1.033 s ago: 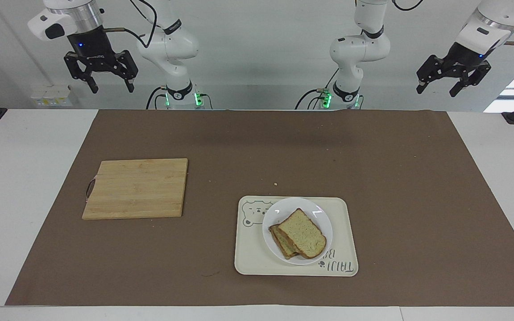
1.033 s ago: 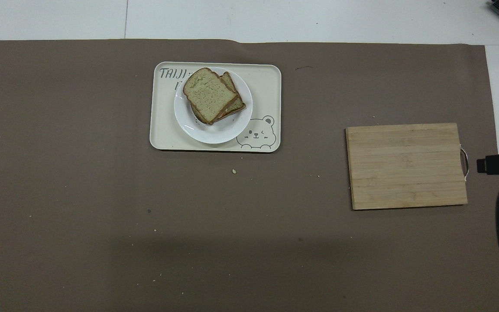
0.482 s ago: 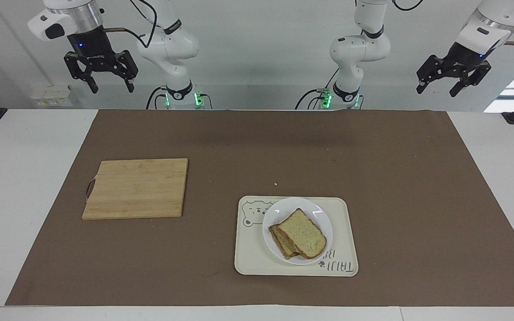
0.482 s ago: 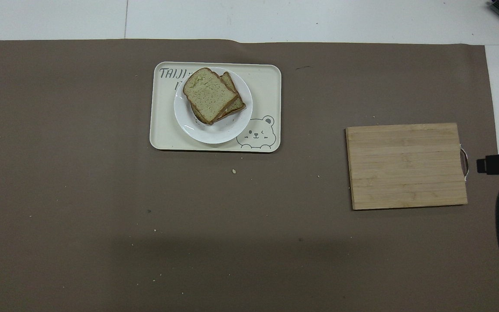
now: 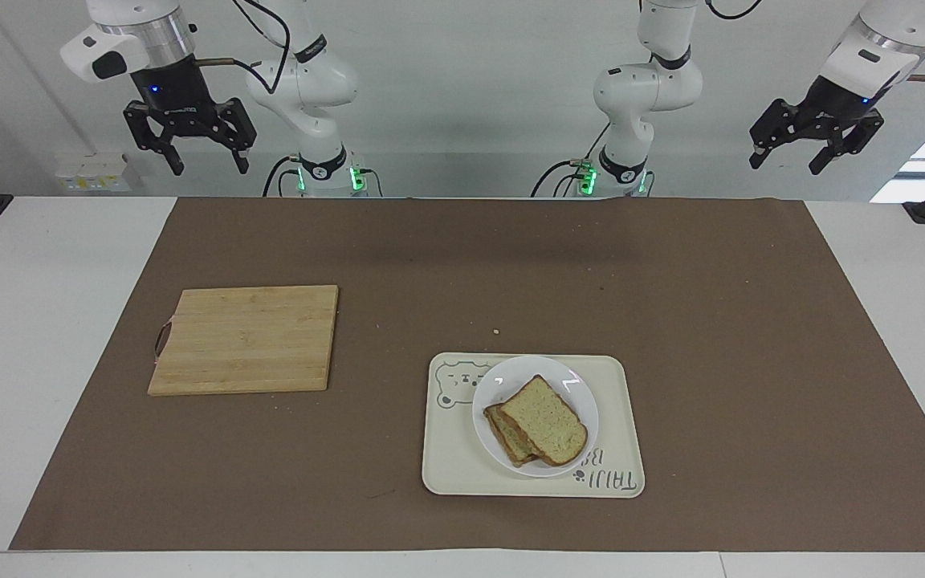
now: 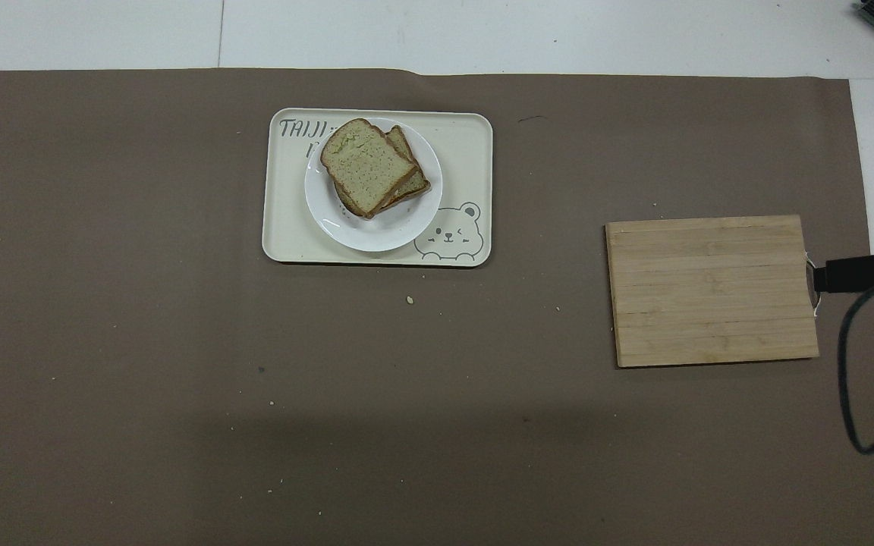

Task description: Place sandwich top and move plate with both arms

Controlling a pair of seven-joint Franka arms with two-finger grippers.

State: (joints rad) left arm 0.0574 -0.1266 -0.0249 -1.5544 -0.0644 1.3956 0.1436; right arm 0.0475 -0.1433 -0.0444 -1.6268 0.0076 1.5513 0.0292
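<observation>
A: What colour is the bread slice?
B: Pale with green speckles, brown crust. The plate is glossy white, the tray cream with a grey bear drawing.
A: And the cutting board?
B: Light wood stripes, on a brown mat.

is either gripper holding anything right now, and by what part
Nothing is held. The left gripper and right gripper both hang open and empty, raised near the robots' bases.

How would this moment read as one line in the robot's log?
sandwich top: on plate | plate: on tray | left gripper: open, raised | right gripper: open, raised
</observation>
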